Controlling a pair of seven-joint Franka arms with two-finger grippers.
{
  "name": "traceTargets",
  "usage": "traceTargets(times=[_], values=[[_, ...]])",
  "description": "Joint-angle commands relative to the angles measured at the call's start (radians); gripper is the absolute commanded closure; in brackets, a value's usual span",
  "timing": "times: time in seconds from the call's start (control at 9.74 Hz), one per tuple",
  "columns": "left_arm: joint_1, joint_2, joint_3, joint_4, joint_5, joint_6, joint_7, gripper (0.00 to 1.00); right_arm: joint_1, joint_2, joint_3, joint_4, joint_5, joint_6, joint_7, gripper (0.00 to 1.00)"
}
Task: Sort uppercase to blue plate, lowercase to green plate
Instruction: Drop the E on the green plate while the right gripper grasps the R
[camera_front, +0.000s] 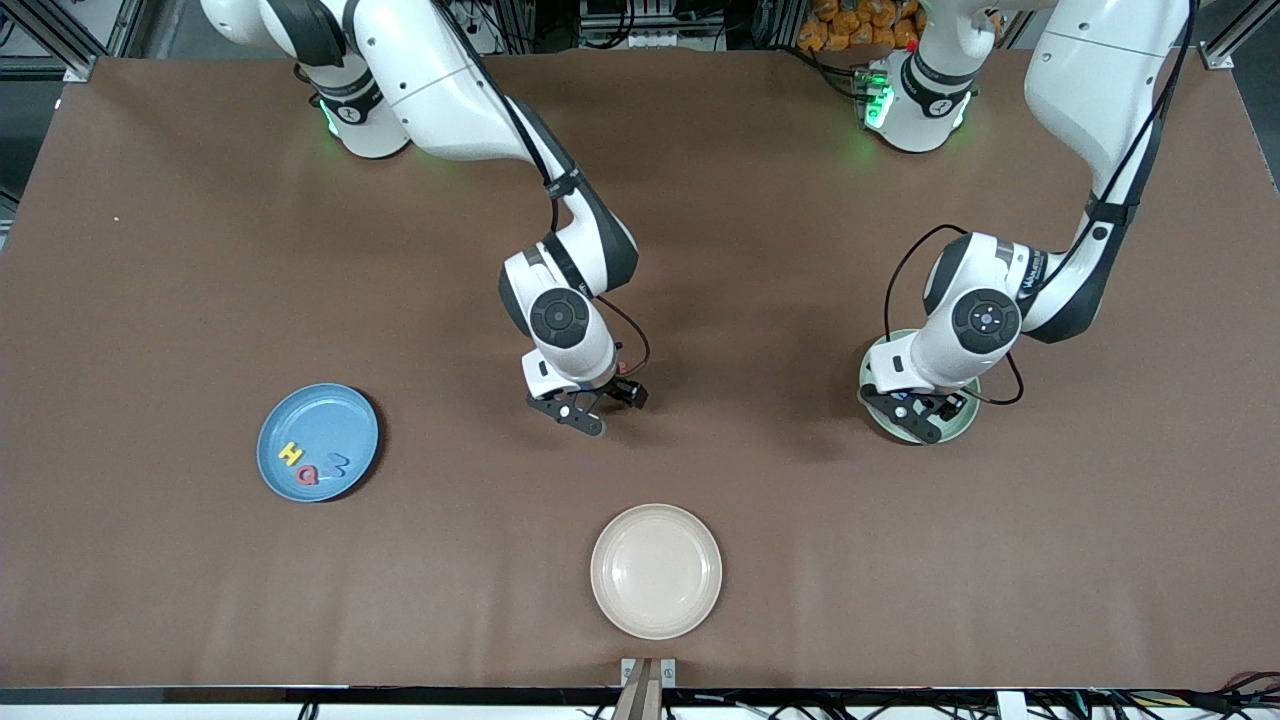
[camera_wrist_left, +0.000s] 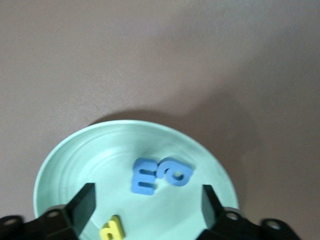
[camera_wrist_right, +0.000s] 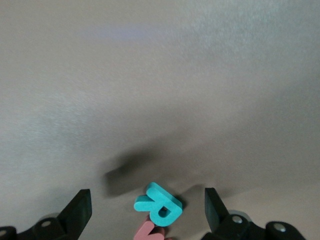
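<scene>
The blue plate (camera_front: 318, 442) lies toward the right arm's end of the tabletop (camera_front: 200, 250) and carries a yellow H (camera_front: 290, 454), a red Q (camera_front: 309, 474) and a blue W (camera_front: 336, 464), all flat foam capitals close together near its front rim. The green plate (camera_wrist_left: 75, 155), pale mint, lies toward the left arm's end, under the left end effector (camera_wrist_left: 148, 205), whose fingers stand spread over it, gripping nothing. On it lie a blue m-like letter (camera_wrist_left: 143, 176) touching a blue a (camera_wrist_left: 176, 171), and a yellow lowercase letter (camera_wrist_left: 112, 230) near them. The right end effector (camera_wrist_right: 147, 210) hangs over the middle of the tabletop, fingers spread, above a teal R (camera_wrist_right: 159, 204) that touches a pink letter (camera_wrist_right: 149, 232) on the bare surface. A cream plate (camera_front: 656, 570) lies nearest the front camera. The tabletop is covered in plain brown matting; cables and metal framing run along its edges.
</scene>
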Motion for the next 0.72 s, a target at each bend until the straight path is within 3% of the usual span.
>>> traceTargets(times=[0.0,0.21,0.31,0.41,0.51,0.62], values=[[-0.003,-0.041,-0.035,-0.017,-0.014,-0.030,-0.168,0.00,0.011,0.000,-0.007,-0.045,0.019,0.050,0.017,0.00],[-0.008,-0.041,-0.039,0.006,-0.016,-0.033,-0.221,0.00,0.011,-0.001,-0.007,-0.045,0.019,0.049,0.018,0.05],[-0.006,-0.038,-0.041,0.014,-0.016,-0.052,-0.241,0.00,0.013,-0.001,-0.007,-0.045,0.020,0.050,0.021,0.51],[-0.003,-0.040,-0.047,0.016,-0.039,-0.056,-0.282,0.00,0.013,-0.003,-0.007,-0.045,0.020,0.050,0.047,0.86],[-0.005,-0.040,-0.053,0.019,-0.060,-0.056,-0.295,0.00,0.019,-0.004,-0.007,-0.044,0.020,0.050,0.053,0.99],[-0.003,-0.040,-0.053,0.020,-0.062,-0.056,-0.293,0.00,0.022,-0.006,-0.007,-0.044,0.019,0.049,0.053,1.00]])
